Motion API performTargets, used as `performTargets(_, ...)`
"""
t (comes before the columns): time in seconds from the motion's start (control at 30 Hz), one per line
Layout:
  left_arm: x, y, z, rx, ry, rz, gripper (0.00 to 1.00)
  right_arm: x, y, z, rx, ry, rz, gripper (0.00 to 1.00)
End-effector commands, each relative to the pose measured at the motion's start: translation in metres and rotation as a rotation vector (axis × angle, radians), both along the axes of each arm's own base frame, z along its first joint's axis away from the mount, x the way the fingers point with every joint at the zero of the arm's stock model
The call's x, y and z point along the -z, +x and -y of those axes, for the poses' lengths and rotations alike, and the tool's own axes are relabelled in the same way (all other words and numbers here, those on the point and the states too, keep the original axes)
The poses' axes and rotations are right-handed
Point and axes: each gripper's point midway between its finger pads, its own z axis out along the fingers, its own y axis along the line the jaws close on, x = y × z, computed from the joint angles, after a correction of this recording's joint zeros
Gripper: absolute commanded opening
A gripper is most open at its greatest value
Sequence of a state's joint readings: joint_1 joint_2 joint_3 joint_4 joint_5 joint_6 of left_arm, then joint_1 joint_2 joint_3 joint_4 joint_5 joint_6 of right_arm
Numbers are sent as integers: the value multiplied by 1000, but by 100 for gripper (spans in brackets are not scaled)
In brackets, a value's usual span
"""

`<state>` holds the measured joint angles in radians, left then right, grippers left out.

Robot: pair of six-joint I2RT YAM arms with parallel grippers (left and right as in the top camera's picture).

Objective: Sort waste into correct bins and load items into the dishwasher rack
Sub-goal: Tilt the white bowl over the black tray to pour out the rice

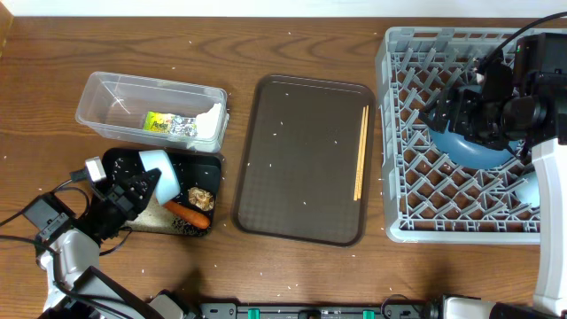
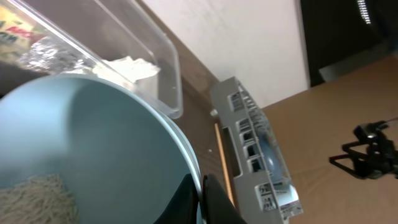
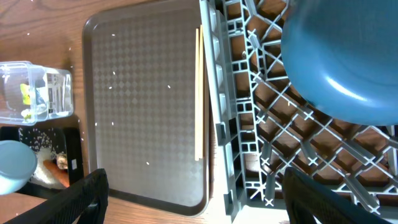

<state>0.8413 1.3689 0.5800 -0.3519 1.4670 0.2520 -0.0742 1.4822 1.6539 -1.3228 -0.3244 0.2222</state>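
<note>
Pale-blue cup (image 2: 93, 143), white rice grains (image 2: 37, 198) inside, rim pinched in left gripper (image 2: 200, 199); right gripper (image 3: 196, 193) spread wide.

left arm (image 1: 69, 259): white links, black joints | left claw (image 2: 202, 198): black | cables (image 1: 18, 217): black

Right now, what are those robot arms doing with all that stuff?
They are tidying up after a meal. The left gripper holds a pale bowl by its rim, tipped over the black tray, with some rice inside. The carrot lies in that tray and the wrapper is in the clear tub. The right gripper hangs open over the grey rack, where the blue bowl sits. The chopsticks lie on the brown tray.
</note>
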Motion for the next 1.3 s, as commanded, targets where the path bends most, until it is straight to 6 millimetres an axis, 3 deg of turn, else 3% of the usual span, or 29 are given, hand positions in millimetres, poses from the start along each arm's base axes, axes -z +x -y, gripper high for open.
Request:
performTargets(0.0,-4,3,-3,-7,-18,-1,7,0,-1,-2,-22,0,-1,82)
performTargets(0.03,-21,2,2,38,-51,94,6,0,-1,-2,-22,0,-2,82)
performTargets(0.07,-19,4,3,41,-23,97,6,1,-1,-2,-22,0,-3,82)
performTargets(0.13,6,9,-8,-22,74,-14,6,0,-1,-2,-22,1,-2,82)
performTargets(0.17,8,10,-10,-41,40,-56,6,0,0,-2,-22,0,0,82)
performTargets(0.23,-16,9,-2,28,-2,76,6,0,-1,-2,-22,0,-1,82)
performTargets(0.3,0,13,-9,-19,59,5,6,0,-1,-2,-22,0,-1,82)
performTargets(0.33,-2,15,-10,-29,15,-23,6,0,0,-2,-22,0,2,82)
performTargets(0.4,-27,11,1,59,-20,119,6,0,0,-2,-22,0,4,82)
performTargets(0.63,-15,9,3,43,-68,39,6,0,0,-2,-22,0,4,82)
performTargets(0.77,-20,7,6,59,-74,71,6,0,1,-2,-25,-2,7,83)
performTargets(0.9,-12,5,9,65,-58,84,6,0,1,-2,-25,-2,8,83)
performTargets(1.07,2,2,12,63,-36,81,6,0,1,-2,-25,-2,8,83)
performTargets(1.13,20,3,8,28,4,6,6,0,1,-2,-25,-2,7,83)
performTargets(1.27,15,1,15,38,-135,-62,6,0,0,-2,-25,-1,4,83)
